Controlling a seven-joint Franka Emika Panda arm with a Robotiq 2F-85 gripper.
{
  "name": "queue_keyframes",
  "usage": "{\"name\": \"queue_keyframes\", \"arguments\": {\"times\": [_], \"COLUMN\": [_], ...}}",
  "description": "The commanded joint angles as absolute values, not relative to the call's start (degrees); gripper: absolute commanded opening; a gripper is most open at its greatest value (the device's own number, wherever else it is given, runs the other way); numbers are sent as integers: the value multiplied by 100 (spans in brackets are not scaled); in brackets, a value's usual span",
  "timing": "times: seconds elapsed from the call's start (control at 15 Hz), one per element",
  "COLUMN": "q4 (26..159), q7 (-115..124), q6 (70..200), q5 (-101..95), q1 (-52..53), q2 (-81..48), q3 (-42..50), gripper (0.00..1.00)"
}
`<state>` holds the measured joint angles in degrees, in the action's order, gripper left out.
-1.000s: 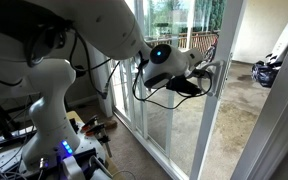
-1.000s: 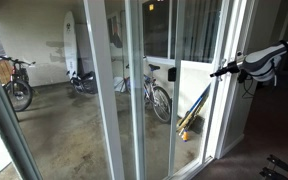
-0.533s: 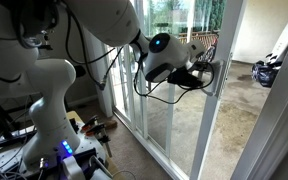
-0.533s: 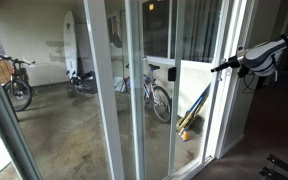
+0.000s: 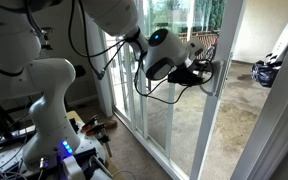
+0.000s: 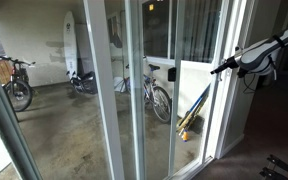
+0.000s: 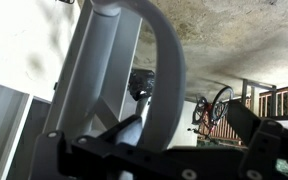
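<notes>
My gripper (image 5: 208, 72) is at the grey loop handle (image 5: 217, 76) on the white frame of a sliding glass door (image 5: 227, 110). In the wrist view the curved handle (image 7: 162, 60) runs up between the two dark fingers (image 7: 250, 125), and the gripper (image 7: 179, 132) is open, its jaws standing wide on either side of the handle. Whether a pad touches the handle I cannot tell. From the indoor side, in an exterior view, the gripper (image 6: 217, 69) reaches the door frame (image 6: 220, 110) at handle height.
The robot's white base (image 5: 46, 110) stands indoors with cables (image 5: 94, 128) on the table beside it. Beyond the glass are a bicycle (image 6: 160, 98), another bicycle (image 6: 14, 82), a white surfboard (image 6: 72, 40) and a concrete patio (image 6: 74, 130).
The arm's wrist and forearm have risen slightly while the gripper has stayed at the door handle. The door has not visibly moved.
</notes>
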<state>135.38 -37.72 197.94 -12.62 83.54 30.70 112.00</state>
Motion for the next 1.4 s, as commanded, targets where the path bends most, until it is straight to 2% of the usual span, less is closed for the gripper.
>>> {"name": "queue_keyframes", "arguments": {"times": [0.0, 1.33], "q4": [13378, 13839], "q7": [-3513, -4283], "q6": [19788, 19800], "q5": [-1053, -1516], "q1": [9067, 8950], "q2": [2596, 2766], "q3": [11416, 11055], "gripper": [100, 100]}}
